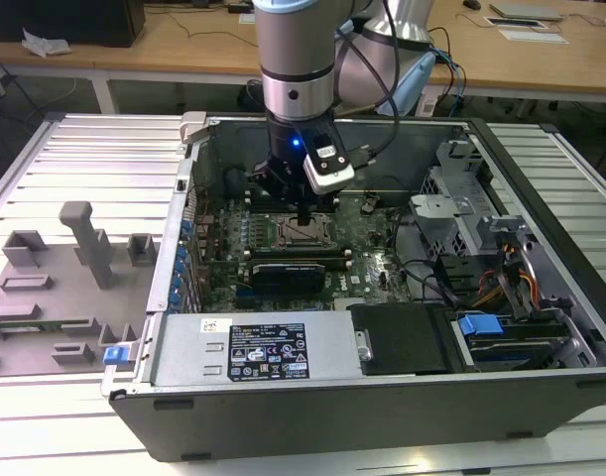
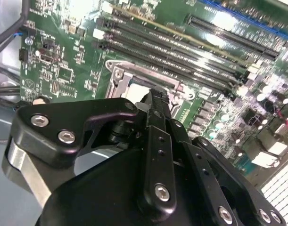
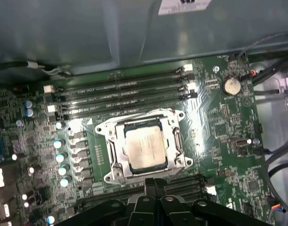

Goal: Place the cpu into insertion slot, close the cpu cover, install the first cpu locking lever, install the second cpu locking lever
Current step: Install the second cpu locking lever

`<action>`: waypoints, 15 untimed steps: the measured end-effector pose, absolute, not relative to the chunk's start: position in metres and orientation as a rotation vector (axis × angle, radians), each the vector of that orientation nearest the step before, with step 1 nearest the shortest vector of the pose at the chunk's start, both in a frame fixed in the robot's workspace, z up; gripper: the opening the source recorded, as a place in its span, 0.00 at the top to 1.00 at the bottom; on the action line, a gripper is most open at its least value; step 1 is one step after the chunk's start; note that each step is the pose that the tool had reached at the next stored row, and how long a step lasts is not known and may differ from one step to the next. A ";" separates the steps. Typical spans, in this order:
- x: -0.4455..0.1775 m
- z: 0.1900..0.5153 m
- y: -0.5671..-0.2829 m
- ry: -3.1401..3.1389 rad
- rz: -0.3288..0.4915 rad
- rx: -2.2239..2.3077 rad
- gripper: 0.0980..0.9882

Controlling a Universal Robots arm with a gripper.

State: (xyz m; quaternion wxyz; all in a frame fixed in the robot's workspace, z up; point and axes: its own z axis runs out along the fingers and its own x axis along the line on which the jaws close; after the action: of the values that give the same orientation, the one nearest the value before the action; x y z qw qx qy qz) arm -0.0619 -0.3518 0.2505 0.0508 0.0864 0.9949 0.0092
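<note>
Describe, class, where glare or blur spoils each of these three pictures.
Exterior view: light washes out the ribbed table at both sides. Second wrist view: glare streaks the memory slots, and the close gripper looks soft. First wrist view: the cpu shines pale and the board beside it glints.

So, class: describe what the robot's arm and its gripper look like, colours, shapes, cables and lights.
The arm is a thick silver-grey cylinder with a black wrist band carrying a small blue light. A white-and-black camera module is fixed to its side, with black cables trailing off. The gripper is matte black, built from angular linked plates joined by silver screws.
</note>
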 end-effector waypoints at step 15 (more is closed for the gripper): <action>-0.068 0.241 -0.362 3.027 0.032 0.274 0.99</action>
State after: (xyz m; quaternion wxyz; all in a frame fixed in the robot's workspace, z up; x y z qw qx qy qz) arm -0.0685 -0.3622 0.2408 0.0509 0.0900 0.9946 0.0106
